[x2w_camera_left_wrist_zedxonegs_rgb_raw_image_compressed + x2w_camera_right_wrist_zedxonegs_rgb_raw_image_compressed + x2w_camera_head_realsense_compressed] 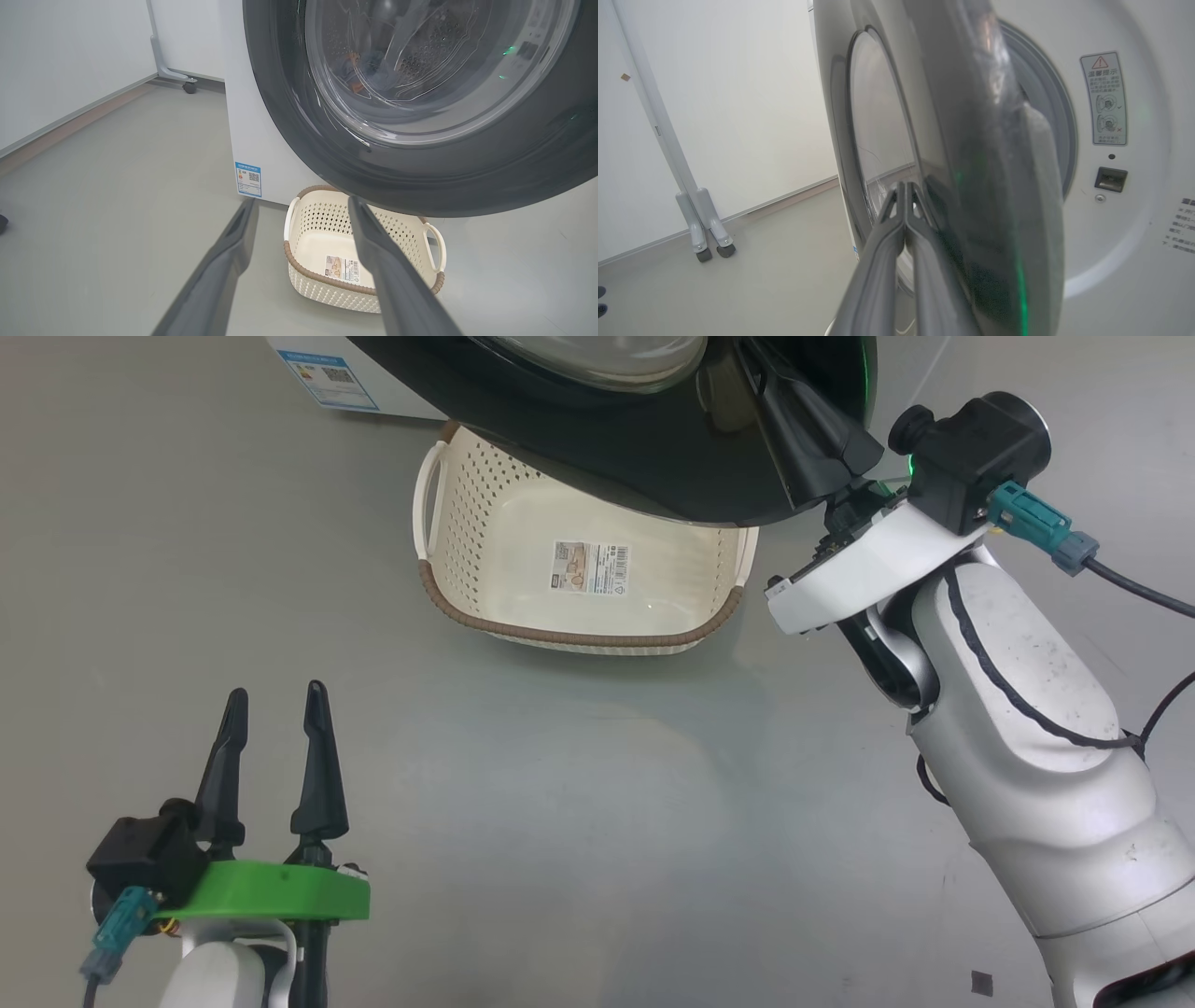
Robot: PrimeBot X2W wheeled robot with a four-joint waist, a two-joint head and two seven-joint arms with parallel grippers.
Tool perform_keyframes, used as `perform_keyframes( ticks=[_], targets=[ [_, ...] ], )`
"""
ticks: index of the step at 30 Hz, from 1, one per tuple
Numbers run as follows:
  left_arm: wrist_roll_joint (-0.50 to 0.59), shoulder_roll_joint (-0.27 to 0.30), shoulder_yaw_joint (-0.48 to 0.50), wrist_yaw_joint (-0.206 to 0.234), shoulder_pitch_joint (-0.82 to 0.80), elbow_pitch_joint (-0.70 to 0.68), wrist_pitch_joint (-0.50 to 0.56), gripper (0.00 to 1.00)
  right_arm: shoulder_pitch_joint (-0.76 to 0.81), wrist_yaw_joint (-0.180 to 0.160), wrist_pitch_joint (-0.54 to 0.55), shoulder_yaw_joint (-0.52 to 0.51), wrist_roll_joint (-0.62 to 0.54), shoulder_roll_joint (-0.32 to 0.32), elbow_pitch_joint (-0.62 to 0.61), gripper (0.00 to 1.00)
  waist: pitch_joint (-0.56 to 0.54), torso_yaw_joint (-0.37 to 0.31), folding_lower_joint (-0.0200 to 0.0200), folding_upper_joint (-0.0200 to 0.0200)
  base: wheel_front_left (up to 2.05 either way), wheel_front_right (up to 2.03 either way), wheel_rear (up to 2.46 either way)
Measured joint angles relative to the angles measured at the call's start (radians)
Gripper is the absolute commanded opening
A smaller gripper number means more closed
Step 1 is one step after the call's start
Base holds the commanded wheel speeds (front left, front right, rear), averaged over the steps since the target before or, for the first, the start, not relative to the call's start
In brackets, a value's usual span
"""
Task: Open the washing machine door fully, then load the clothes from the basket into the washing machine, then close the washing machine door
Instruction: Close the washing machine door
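The washing machine door [653, 476] stands ajar, its black rim hanging over the basket [579, 642]. The basket sits on the floor against the washing machine [261, 116] and holds nothing but the label sticker on its bottom. Through the door [420, 182] glass, blue and orange clothes [359, 70] lie in the steel drum. My right gripper [906, 186] is shut, with its tips against the door's [971, 140] outer face near the glass. My left gripper [277, 695] is open with nothing in it, well above the floor and short of the basket [327, 282].
A gap shows between the door's edge and the washer front [1134, 233], where the latch slot [1111, 178] sits. A white stand on castors [705, 233] is by the wall at the left. A dark shoe tip [2, 223] is at the floor's edge.
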Motion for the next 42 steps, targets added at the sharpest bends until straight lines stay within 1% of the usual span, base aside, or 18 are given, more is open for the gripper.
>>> perform_keyframes(
  ticks=[4, 13, 19, 25, 32, 37, 42],
  targets=[
    [0.0, -0.001, -0.004, 0.0, -0.008, -0.002, 0.0, 1.0, -0.02, 0.008, 0.0, -0.013, 0.0, 0.003, -0.003, 0.0, 0.021, -0.008, 0.0, 0.0, 0.0, 0.0, 0.0],
    [0.0, -0.002, -0.018, -0.009, -0.033, -0.01, 0.0, 1.0, -0.062, 0.008, 0.0, -0.05, -0.003, 0.002, -0.006, 0.0, 0.064, -0.02, 0.0, 0.0, 0.0, 0.0, 0.0],
    [0.001, -0.002, -0.035, -0.009, -0.049, -0.01, 0.0, 1.0, -0.078, 0.008, 0.0, -0.08, -0.009, -0.015, -0.006, 0.0, 0.082, -0.015, 0.0, 0.0, 0.0, 0.0, 0.0],
    [0.001, -0.004, -0.072, -0.019, -0.078, -0.007, 0.0, 1.0, -0.096, 0.008, 0.0, -0.106, -0.021, -0.046, -0.002, 0.0, 0.096, 0.013, -0.0001, 0.0, 0.0, 0.0, 0.0],
    [0.001, -0.005, -0.077, -0.027, -0.104, -0.019, 0.0, 1.0, -0.162, 0.008, 0.0, -0.111, -0.031, -0.058, 0.002, 0.0, 0.126, 0.048, -0.0001, 0.0, 0.0, 0.0, 0.0],
    [-0.015, -0.007, -0.073, -0.027, -0.113, -0.032, 0.0, 1.0, -0.235, 0.008, 0.0, -0.125, -0.046, -0.081, -0.007, 0.0, 0.163, 0.07, -0.0001, 0.0, 0.0, 0.0, 0.0],
    [-0.035, -0.007, -0.071, -0.027, -0.113, -0.029, 0.0, 1.0, -0.261, 0.008, 0.0, -0.13, -0.063, -0.115, -0.005, 0.0, 0.18, 0.081, -0.0001, 0.0, 0.0, 0.0, 0.0]
  ],
)
